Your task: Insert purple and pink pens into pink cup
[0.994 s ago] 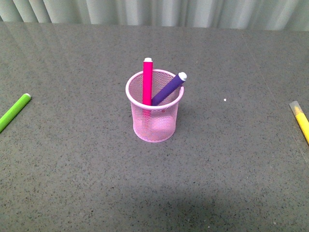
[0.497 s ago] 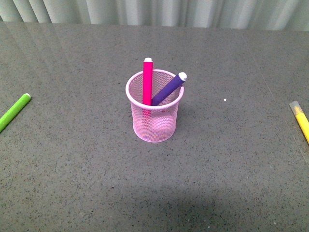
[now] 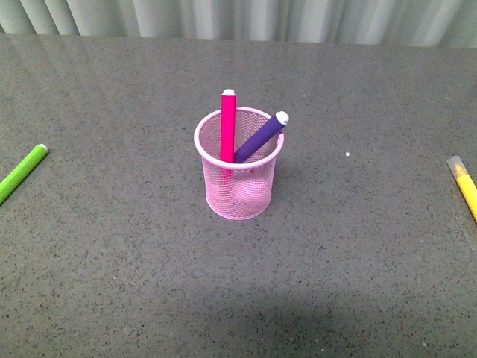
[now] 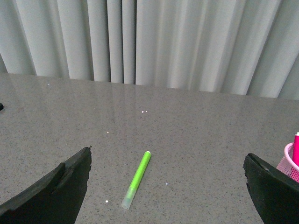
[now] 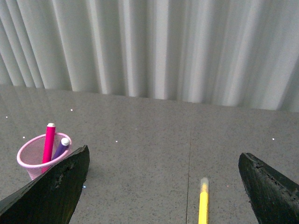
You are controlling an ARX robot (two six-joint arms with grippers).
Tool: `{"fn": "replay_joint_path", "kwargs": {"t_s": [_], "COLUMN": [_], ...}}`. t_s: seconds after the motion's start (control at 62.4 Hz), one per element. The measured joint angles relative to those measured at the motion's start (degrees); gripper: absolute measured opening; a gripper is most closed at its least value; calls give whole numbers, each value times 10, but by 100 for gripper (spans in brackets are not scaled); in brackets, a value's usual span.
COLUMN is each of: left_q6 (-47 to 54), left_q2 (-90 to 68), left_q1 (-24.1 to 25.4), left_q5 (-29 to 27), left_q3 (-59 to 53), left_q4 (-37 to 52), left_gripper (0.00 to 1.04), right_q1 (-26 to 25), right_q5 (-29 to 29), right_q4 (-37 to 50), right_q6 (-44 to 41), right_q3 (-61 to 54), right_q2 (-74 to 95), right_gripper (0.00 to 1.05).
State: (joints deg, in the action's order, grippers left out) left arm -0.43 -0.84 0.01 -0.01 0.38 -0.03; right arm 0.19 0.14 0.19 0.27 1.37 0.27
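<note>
The pink cup stands upright in the middle of the grey table. The pink pen stands nearly upright inside it. Beside it the purple pen leans to the right against the rim. Neither arm shows in the front view. My left gripper is open and empty, well to the left of the cup, whose edge shows past one finger. My right gripper is open and empty too, with the cup and both pens off to its left.
A lime-green marker lies at the table's left edge, seen between the left fingers. A yellow marker lies at the right edge, seen between the right fingers. Pale curtains hang behind the table's far edge.
</note>
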Motion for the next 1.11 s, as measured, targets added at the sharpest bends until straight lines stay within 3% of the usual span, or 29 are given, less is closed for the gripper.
{"fn": "replay_joint_path", "kwargs": {"t_s": [1.107], "left_q6": [0], "left_q2": [0], "left_q1": [0], "left_q5": [0], "left_q3": [0], "left_q4": [0], "left_gripper": [97], "right_q1": [0], "right_q5": [0], "right_q4": [0], "right_q6": [0], "right_q3": [0], "right_q2": [0], "right_gripper": [97]}}
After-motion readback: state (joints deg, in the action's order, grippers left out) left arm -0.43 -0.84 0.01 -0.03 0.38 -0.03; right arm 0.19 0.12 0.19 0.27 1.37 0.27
